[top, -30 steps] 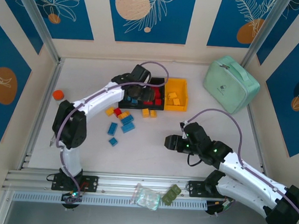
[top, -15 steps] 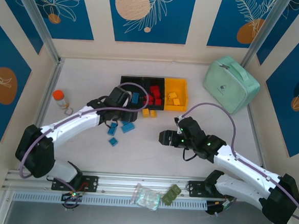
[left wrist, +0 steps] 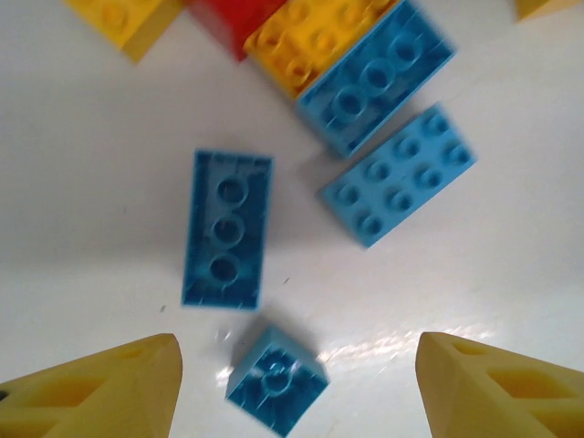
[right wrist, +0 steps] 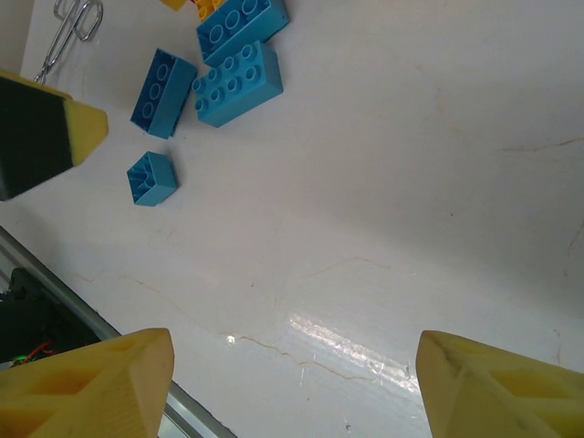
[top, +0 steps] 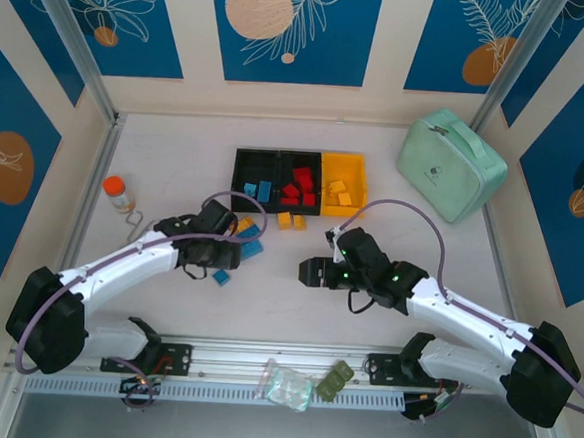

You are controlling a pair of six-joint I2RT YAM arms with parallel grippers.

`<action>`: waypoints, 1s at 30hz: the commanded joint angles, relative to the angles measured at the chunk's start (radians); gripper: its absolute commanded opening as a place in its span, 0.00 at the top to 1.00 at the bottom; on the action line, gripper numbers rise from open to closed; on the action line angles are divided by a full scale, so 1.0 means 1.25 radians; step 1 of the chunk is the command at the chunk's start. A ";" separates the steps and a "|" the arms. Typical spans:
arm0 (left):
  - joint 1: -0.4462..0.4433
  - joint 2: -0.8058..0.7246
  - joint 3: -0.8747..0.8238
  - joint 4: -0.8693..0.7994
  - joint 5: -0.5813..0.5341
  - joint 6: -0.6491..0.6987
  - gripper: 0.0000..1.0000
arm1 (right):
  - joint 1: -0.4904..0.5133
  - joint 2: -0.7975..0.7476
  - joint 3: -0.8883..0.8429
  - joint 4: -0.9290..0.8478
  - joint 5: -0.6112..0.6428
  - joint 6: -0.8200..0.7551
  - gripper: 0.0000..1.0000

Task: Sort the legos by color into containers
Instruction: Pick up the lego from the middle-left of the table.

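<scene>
The left gripper (left wrist: 297,356) has pulled back from the bins (top: 238,165) near the table's far edge to the loose legos (top: 251,247) mid-table. Its jaws are wide and empty, straddling a small blue brick (left wrist: 276,388). The right gripper (right wrist: 292,360) has edged left, also wide and empty.

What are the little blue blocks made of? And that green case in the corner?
The blue blocks look like hard plastic: crisp moulded studs, sharp edges, slight shine. The mint-green case looks like soft fabric or faux leather, with rounded corners and a seam around it; not certain.
</scene>
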 commanded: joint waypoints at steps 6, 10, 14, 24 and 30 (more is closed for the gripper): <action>-0.004 0.034 -0.059 -0.022 0.029 -0.113 0.24 | 0.016 0.012 0.020 0.019 -0.005 -0.001 0.30; -0.003 0.047 -0.092 0.037 0.078 -0.188 0.24 | 0.017 0.016 0.017 0.022 0.002 -0.002 0.30; -0.005 0.062 -0.104 0.073 0.077 -0.234 0.24 | 0.018 0.026 0.018 0.027 0.001 -0.003 0.30; -0.019 0.138 -0.078 0.100 0.062 -0.256 0.39 | 0.019 0.048 0.008 0.047 -0.002 0.003 0.31; -0.029 0.135 -0.068 0.082 0.061 -0.251 0.56 | 0.019 0.047 -0.007 0.056 0.001 0.011 0.32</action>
